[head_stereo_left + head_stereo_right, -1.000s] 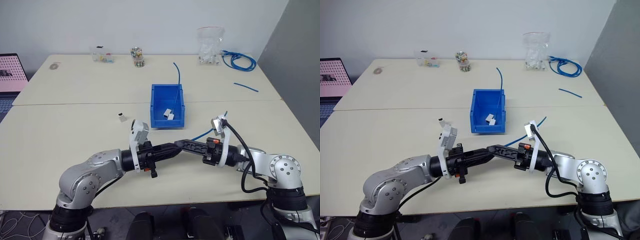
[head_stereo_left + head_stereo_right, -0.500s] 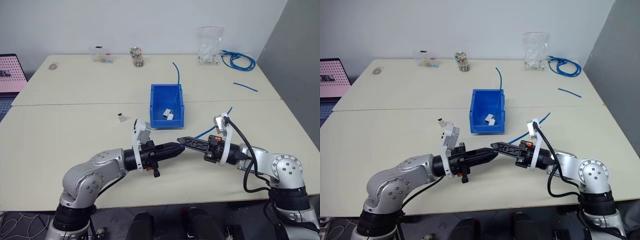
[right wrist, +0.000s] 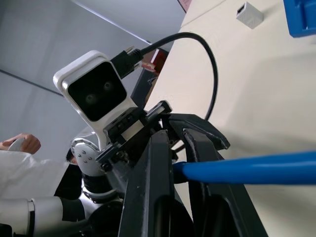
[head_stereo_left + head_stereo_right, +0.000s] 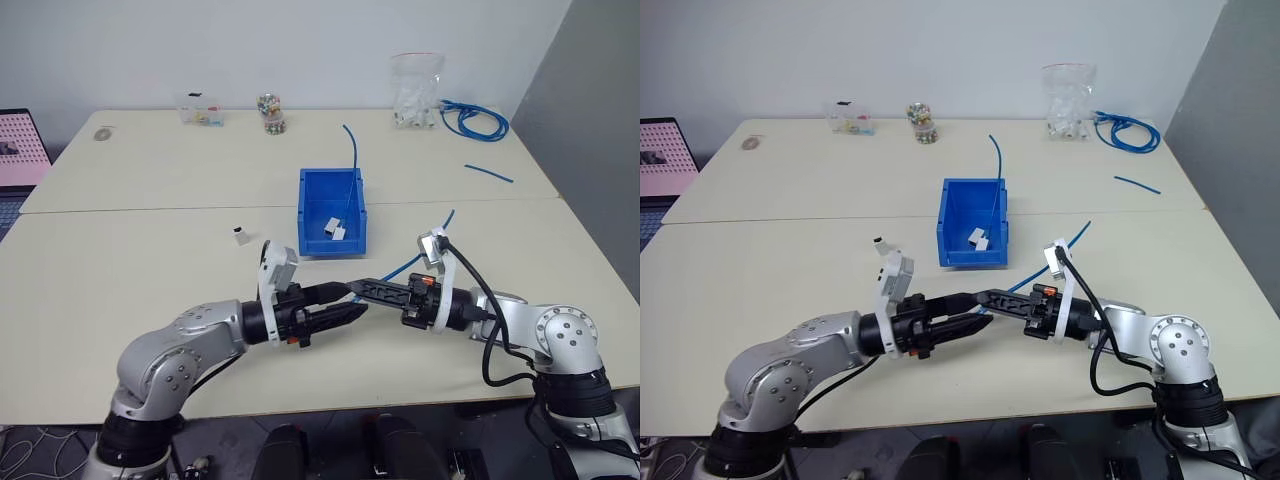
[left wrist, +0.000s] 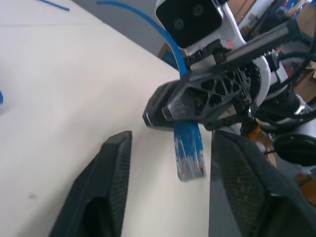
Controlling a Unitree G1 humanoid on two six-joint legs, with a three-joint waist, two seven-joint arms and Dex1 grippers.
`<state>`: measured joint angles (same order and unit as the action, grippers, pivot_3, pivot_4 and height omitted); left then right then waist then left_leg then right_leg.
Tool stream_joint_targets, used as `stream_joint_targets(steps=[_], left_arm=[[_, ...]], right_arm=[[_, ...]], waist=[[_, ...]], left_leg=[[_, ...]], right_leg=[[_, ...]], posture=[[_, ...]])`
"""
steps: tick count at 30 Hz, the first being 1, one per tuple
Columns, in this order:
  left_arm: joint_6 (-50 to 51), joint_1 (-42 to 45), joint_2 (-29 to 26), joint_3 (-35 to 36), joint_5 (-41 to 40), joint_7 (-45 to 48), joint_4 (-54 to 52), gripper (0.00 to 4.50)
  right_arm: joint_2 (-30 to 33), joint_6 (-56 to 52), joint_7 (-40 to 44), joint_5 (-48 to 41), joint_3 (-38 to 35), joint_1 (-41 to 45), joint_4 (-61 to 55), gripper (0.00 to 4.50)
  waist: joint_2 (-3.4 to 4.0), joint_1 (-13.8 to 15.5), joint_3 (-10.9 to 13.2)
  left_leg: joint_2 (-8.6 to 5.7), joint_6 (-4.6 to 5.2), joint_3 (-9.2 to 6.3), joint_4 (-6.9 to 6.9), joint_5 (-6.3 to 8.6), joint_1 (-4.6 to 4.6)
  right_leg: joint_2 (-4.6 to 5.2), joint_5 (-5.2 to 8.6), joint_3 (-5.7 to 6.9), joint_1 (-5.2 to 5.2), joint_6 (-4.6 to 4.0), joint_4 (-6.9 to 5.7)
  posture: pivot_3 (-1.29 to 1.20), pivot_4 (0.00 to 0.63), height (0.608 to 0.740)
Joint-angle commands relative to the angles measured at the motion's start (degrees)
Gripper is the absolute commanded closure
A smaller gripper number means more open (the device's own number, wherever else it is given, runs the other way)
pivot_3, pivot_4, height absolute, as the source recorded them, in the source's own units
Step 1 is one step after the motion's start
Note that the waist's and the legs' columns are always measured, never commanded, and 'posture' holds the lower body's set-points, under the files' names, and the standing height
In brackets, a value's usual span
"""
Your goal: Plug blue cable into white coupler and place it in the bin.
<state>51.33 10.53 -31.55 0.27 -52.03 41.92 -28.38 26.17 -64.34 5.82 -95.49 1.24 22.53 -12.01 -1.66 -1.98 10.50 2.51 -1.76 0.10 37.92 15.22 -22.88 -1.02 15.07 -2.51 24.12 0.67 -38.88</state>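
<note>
low in the centre of the frame, the right gripper [image 4: 352,288] is clamped on the blue cable [image 4: 415,258], whose plug end hangs between the spread fingers of the left gripper [image 4: 345,300]. the white coupler [image 4: 241,236] lies on the table [image 4: 120,260] left of centre, beside the bin [image 4: 331,213] at mid-frame.

Both arms are silver-grey metal with rounded joint housings and black wrist sections. Each wrist carries a white, boxy camera housing with a dark lens face. The left gripper [image 4: 345,302] and right gripper [image 4: 362,290] have black fingers; a black cable loops off the right wrist.
</note>
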Motion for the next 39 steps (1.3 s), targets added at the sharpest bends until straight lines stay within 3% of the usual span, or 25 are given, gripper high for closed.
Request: stream_joint_targets(steps=[1,5,9,15,21,24,28,36,39], left_arm=[[1.12,-3.56,-3.73,3.22,-3.76,1.94,-4.86,0.91],[1.54,-9.83,-7.12,7.91,-5.69,0.55,-7.59,0.12],[-2.87,-13.87,-5.13,12.23,1.35,-8.65,-7.07,0.05],[-17.46,-11.89,6.90,7.42,29.34,-34.43,3.48,0.05],[-27.71,-2.73,17.70,2.65,42.85,-46.63,17.95,0.05],[-32.80,4.24,23.59,3.03,46.31,-52.75,27.89,0.05],[-38.35,11.92,27.26,5.06,47.92,-56.92,40.75,0.05],[-45.27,19.09,26.90,9.02,48.44,-59.85,54.64,0.05],[-47.11,20.01,25.96,9.83,48.04,-58.87,57.14,0.49]], right_arm=[[0.48,0.29,2.94,1.35,-1.26,2.23,0.65,4.39],[1.12,0.25,5.54,3.70,-1.96,3.39,2.36,4.39],[1.54,0.32,8.28,6.37,-2.58,4.02,3.67,4.39],[0.67,0.96,13.23,13.42,-1.62,4.51,3.89,4.39],[0.34,0.56,16.31,17.90,-1.64,5.38,3.81,4.39],[0.47,0.31,16.66,18.66,-2.93,5.88,4.23,4.39],[0.87,-0.32,16.78,19.32,-3.86,5.72,3.68,4.39],[1.25,-1.62,15.79,18.89,-6.10,5.00,2.15,4.39],[1.31,-2.08,15.20,18.60,-6.88,4.25,1.41,4.39]], waist=[[0.00,0.06,0.00],[0.00,0.10,0.00],[0.02,0.14,0.01],[0.06,0.35,-0.03],[0.01,0.64,-0.05],[-0.03,0.61,-0.07],[-0.05,0.64,-0.08],[-0.06,0.40,-0.09],[-0.06,0.34,-0.09]], left_leg=[[0.00,0.00,0.00,0.00,0.00,0.00],[0.01,0.00,-0.01,0.00,0.00,0.01],[0.00,0.00,-0.03,0.01,0.00,0.02],[-0.05,0.00,-0.01,0.03,0.00,0.05],[-0.11,0.00,0.02,0.04,0.00,-0.05],[-0.18,0.00,0.03,0.06,0.00,-0.07],[-0.24,0.01,0.03,0.07,0.00,-0.09],[-0.67,0.02,-0.03,0.06,-0.01,-0.06],[-0.72,0.05,-0.02,0.07,-0.04,-0.03]], right_leg=[[0.00,0.00,0.00,0.00,0.00,0.00],[0.01,0.00,0.00,0.00,-0.01,0.01],[0.05,0.00,-0.03,0.00,-0.01,0.00],[0.08,-0.03,-0.04,-0.05,0.04,-0.01],[0.12,-0.07,-0.01,-0.03,0.08,0.04],[0.17,-0.10,0.00,-0.04,0.13,0.04],[0.17,-0.14,-0.02,-0.05,0.19,0.09],[0.23,-0.16,-0.02,-0.06,0.23,-0.01],[0.26,-0.21,0.00,-0.07,0.31,-0.04]], posture=[[0.00,0.150,0.740],[0.00,0.150,0.740],[0.00,0.150,0.740],[0.00,0.150,0.740],[0.00,0.150,0.740],[0.00,0.150,0.740],[0.00,0.150,0.740],[0.00,0.150,0.740],[0.00,0.150,0.740]])
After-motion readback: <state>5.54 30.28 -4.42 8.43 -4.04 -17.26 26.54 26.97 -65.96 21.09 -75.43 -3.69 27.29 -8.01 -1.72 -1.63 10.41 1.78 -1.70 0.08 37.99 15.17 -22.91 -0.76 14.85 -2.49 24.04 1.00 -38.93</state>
